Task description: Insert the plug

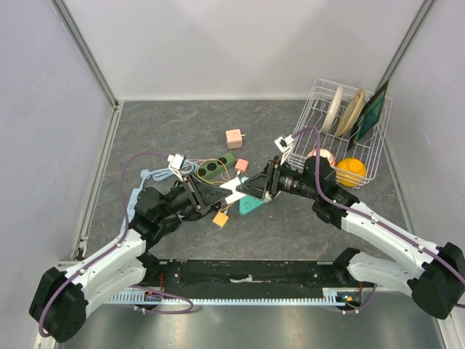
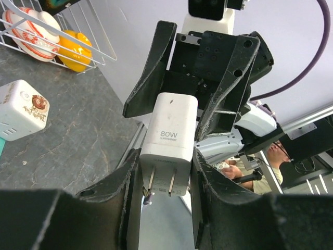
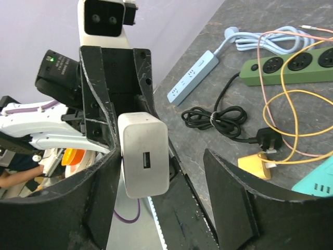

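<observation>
A white rectangular plastic charger plug marked 80W (image 2: pixel 169 125) hangs above the middle of the grey table (image 1: pixel 182 123), between two grippers that meet tip to tip. The left gripper (image 2: pixel 166 156) reaches in from 8 o'clock in the top view and is clamped on the charger. In its own wrist view both black fingers (image 2: pixel 122 182) press the charger's sides at the pronged end. The two flat metal prongs (image 2: pixel 170 183) point back toward that camera, at 6 o'clock.

The right gripper (image 3: pixel 160 156) comes in from 3 o'clock in the top view and stands wide open around the charger's other end. In the right wrist view the charger's end face, with its single USB port, looks at the camera. The charger body lies against the gripper finger at 9 o'clock. The opposite finger (image 3: pixel 244 192), at 3 o'clock, is well apart from it.

In the top view, a teal plastic socket block (image 1: pixel 249 206) lies on the table just at 5 o'clock of the charger, and a small orange plug (image 1: pixel 220 218) lies near at 7 o'clock. A dark green power strip (image 1: pixel 214 169) lies at 11 o'clock and a pink cube adapter (image 1: pixel 234 138) lies farther off at 12 o'clock. A pale blue power strip (image 3: pixel 192 78) and a coiled black cable (image 3: pixel 213 117) show in the right wrist view. A white wire dish rack (image 1: pixel 305 113) stands well apart at 2 o'clock.
</observation>
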Tool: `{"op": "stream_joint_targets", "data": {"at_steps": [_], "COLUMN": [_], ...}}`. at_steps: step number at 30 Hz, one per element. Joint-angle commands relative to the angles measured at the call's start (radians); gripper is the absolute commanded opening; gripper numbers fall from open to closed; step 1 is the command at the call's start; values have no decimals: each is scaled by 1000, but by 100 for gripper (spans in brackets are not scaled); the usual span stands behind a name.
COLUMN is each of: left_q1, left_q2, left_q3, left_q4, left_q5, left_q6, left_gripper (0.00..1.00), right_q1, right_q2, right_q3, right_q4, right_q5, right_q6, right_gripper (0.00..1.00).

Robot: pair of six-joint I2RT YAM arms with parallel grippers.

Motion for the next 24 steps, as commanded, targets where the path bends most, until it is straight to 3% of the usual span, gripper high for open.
{"op": "stream_joint_targets", "data": {"at_steps": [1, 11, 14, 15, 17, 18, 19, 20, 22, 23, 24], "left_q1": [4, 2, 2, 2, 2, 1, 1, 1, 2, 1, 1], "left_q2": [18, 60, 70, 78, 80, 74, 69, 61, 29, 18, 8], "left_q3": [35, 61, 72, 74, 78, 78, 78, 75, 69, 70, 74], "left_q4": [112, 138, 138, 128, 91, 62, -11, -46, -156, -199, -237], "left_q5": [58, 55, 58, 59, 61, 55, 32, 20, -40, -62, -80], "left_q6": [-37, -28, -19, -7, 18, 54, 74, 117, 159, 205, 232], "left_gripper": [2, 2, 2, 2, 5, 8, 13, 29, 46, 61, 67], "right_q1": [-8, -7, -8, -7, -7, -7, -7, -7, -7, -7, -7], "right_q2": [23, 66, 72, 72, 66, 57, 52, 48, 30, 22, 10], "right_q3": [-2, -10, -16, -16, -16, -9, -1, 7, 28, 31, 40], "right_q4": [128, 178, 190, 193, 187, 157, 130, 103, 18, -6, -53], "right_q5": [-72, -112, -121, -122, -115, -109, -102, -83, -58, -31, -12], "right_q6": [48, 86, 92, 92, 85, 62, 43, 25, -36, -56, -90], "right_gripper": [68, 46, 31, 18, 7, 0, 0, 0, 0, 0, 0]}}
